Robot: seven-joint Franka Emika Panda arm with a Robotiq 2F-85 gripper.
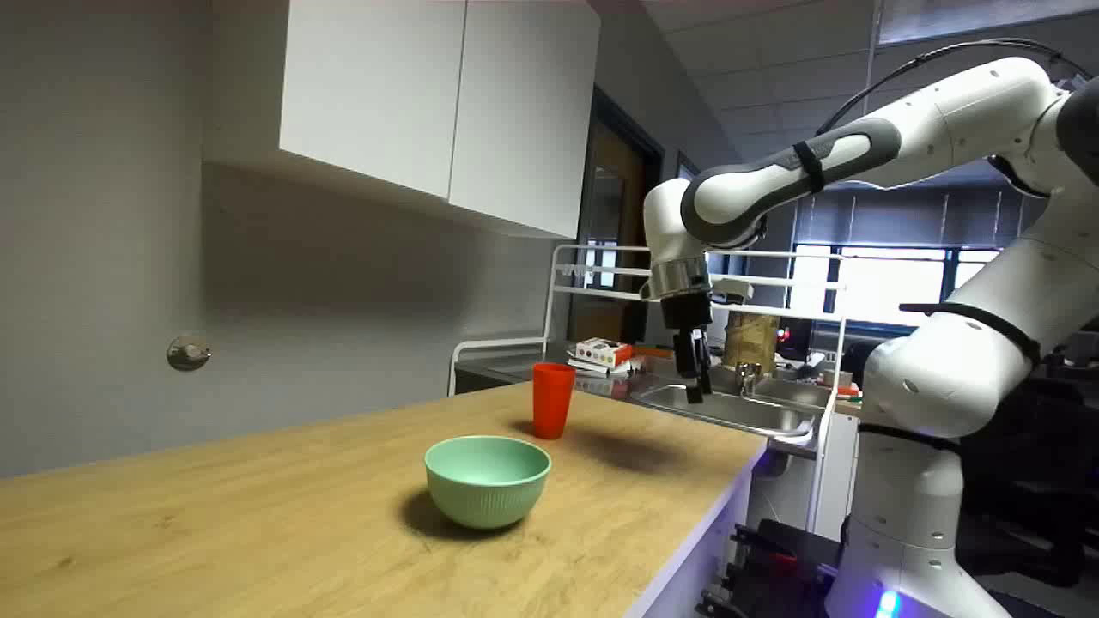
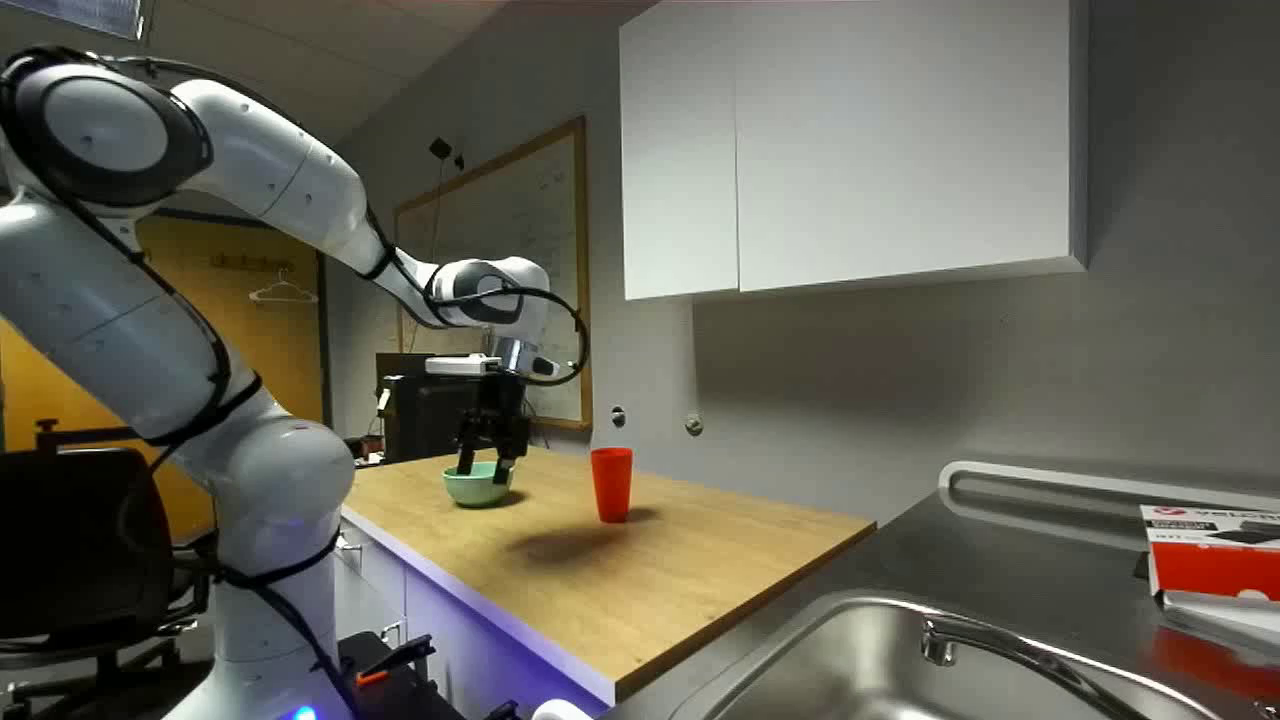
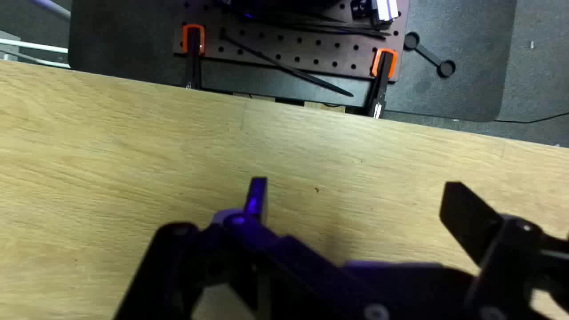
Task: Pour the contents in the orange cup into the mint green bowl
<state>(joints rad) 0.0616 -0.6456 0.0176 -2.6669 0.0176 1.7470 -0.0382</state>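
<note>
The orange cup [image 1: 552, 403] stands upright on the wooden counter, and it also shows in an exterior view [image 2: 612, 487]. Its contents cannot be seen. The mint green bowl [image 1: 487, 493] stands upright on the counter apart from the cup, and it also shows behind the fingers in an exterior view [image 2: 475, 493]. My gripper [image 1: 700, 393] hangs above the counter, pointing down, apart from both cup and bowl. In an exterior view the gripper [image 2: 484, 474] overlaps the bowl. In the wrist view the gripper [image 3: 355, 191] is open and empty; cup and bowl are out of view there.
White wall cabinets [image 1: 369, 94] hang above the wooden counter [image 1: 283, 524]. A sink [image 2: 870, 650] with a faucet and a red-white box [image 2: 1215, 560] lie beyond the counter's end. A white rack [image 1: 824, 412] stands there. Clamps [image 3: 380, 75] sit by the counter's edge.
</note>
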